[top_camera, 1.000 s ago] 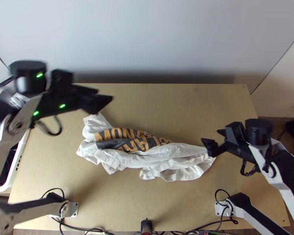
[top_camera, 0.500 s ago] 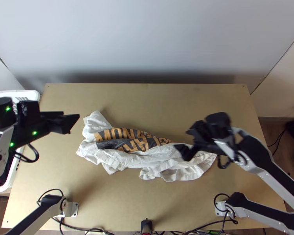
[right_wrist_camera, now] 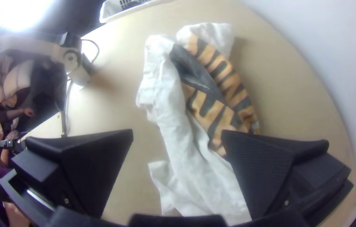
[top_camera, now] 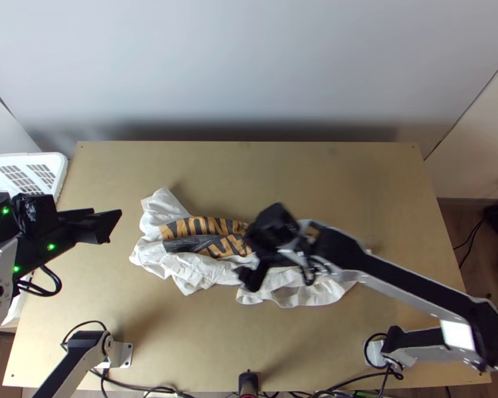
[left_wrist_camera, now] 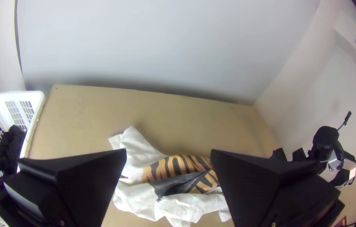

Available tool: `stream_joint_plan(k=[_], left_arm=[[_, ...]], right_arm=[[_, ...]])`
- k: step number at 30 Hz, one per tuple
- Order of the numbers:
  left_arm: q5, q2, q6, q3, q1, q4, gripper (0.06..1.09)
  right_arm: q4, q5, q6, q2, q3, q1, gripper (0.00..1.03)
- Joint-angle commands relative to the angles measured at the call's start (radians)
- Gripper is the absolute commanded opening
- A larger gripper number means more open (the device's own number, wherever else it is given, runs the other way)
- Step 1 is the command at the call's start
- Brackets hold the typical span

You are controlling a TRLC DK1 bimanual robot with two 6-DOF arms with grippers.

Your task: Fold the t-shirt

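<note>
The light wooden table (top_camera: pixel 355 179) spreads out before me, and across its middle lies the white t-shirt (top_camera: pixel 212 270), bunched into a long rumpled heap, slanting from a raised tuft toward the far left corner down toward the right edge, its black-and-orange print facing up. A white basket (top_camera: pixel 46 160) sits by the left edge near the far left corner, with dark cloth (left_wrist_camera: pixel 11 145) inside. My left claw (top_camera: pixel 107 219) hangs between that edge and the shirt, fingers parted, holding nothing. My right claw (top_camera: pixel 248 259) is above the shirt's middle, likewise spread and empty.
</note>
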Motion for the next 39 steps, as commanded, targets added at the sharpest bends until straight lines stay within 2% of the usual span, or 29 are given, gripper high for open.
stream_joint_plan(k=[1, 12, 16, 25, 29, 32, 39], left_arm=[[0.002, -0.048, -0.001, -0.066, 0.045, 0.003, 1.03], [0.004, -0.071, -0.001, -0.114, 0.075, 0.004, 1.03], [0.007, -0.076, -0.001, -0.123, 0.089, 0.004, 1.03], [0.007, -0.114, -0.004, -0.160, 0.111, -0.017, 1.03], [0.007, -0.128, -0.001, -0.180, 0.118, -0.022, 1.03], [0.009, -0.135, -0.001, -0.191, 0.126, -0.022, 1.03], [0.015, -0.137, -0.001, -0.208, 0.137, -0.014, 1.03]], right_arm=[[0.082, 0.000, 0.000, 0.204, 0.121, 0.113, 0.98], [0.118, 0.000, 0.005, 0.412, 0.239, 0.151, 0.98], [0.194, 0.003, 0.003, 0.452, 0.245, 0.168, 0.98], [0.309, 0.068, -0.023, 0.535, 0.343, 0.184, 0.98], [0.326, 0.086, -0.040, 0.564, 0.371, 0.204, 0.97], [0.336, 0.101, -0.051, 0.580, 0.371, 0.211, 0.93], [0.336, 0.155, -0.080, 0.606, 0.365, 0.190, 0.92]])
